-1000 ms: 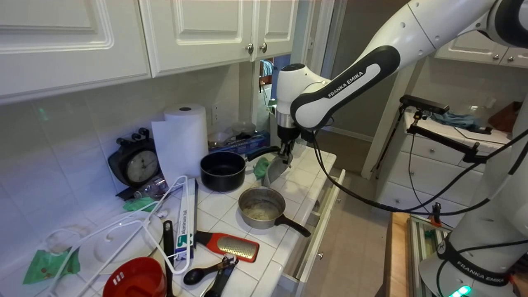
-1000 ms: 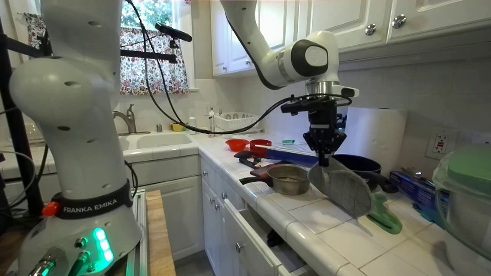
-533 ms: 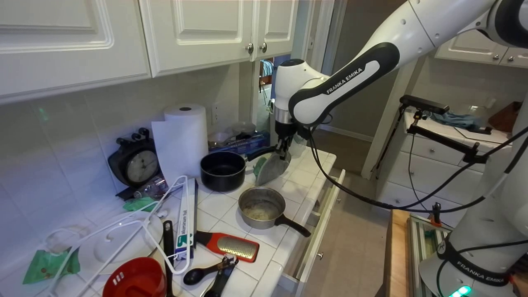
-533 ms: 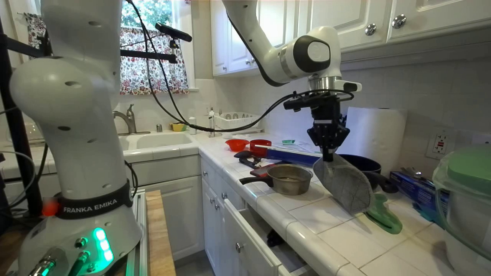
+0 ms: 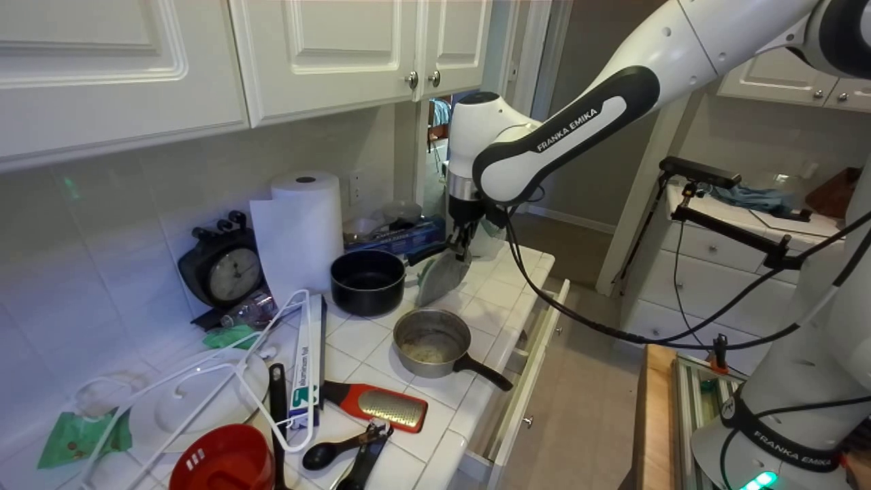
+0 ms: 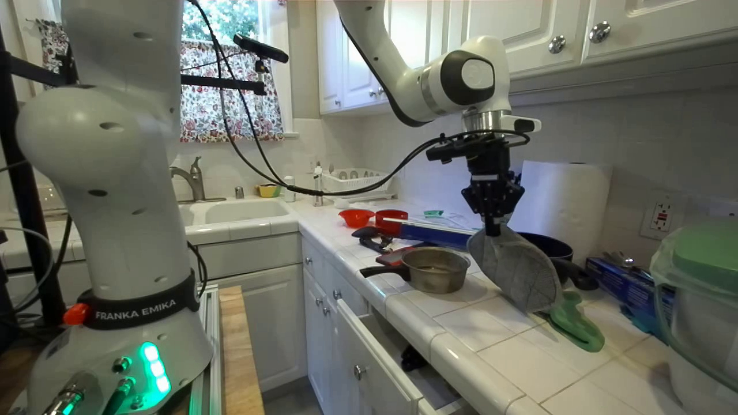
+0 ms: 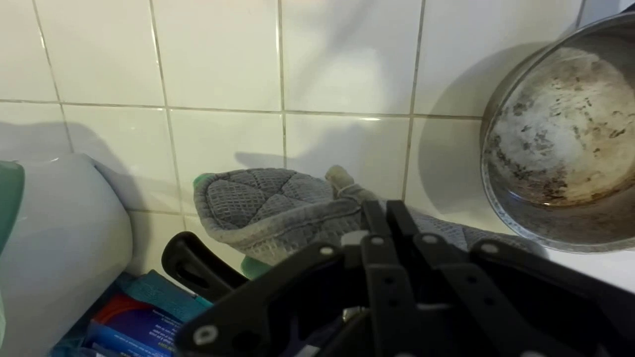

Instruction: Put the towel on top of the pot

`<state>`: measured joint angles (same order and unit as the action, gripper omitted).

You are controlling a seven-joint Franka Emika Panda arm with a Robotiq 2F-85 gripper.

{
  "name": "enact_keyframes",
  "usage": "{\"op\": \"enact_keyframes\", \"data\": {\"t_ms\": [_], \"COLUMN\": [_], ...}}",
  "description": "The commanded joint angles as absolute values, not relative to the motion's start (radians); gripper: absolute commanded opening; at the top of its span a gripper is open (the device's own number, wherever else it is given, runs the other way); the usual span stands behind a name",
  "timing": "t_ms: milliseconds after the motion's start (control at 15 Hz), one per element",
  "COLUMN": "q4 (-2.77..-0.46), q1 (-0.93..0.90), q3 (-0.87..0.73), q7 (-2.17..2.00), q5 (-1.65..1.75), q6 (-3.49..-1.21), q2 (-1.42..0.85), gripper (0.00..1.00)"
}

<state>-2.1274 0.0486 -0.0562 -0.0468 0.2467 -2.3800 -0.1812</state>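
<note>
The wrist view cuts off the pot (image 7: 560, 134) at the right, the fingers (image 7: 375, 223) hide part of the towel (image 7: 278, 193), and whether its lower edge touches the counter (image 7: 223, 74) is hard to tell. Clamped on its upper edge, the fingers have the towel hanging below them near the pot, slightly higher than a second ago.

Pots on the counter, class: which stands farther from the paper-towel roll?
The silver-grey pot, stained inside; the black pot stands between it and the roll.
</note>
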Motion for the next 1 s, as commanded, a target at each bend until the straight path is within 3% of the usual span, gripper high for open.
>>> {"op": "enact_keyframes", "data": {"t_ms": [0, 933], "q4": [-2.100, -2.158], "q1": [0.026, -0.055], "q3": [-0.044, 0.002], "q7": [-0.068, -0.131], "q5": [0.219, 0.237], "q6": [-2.384, -2.487], "q2": [-0.190, -0.130], "gripper": [0.05, 0.04]}}
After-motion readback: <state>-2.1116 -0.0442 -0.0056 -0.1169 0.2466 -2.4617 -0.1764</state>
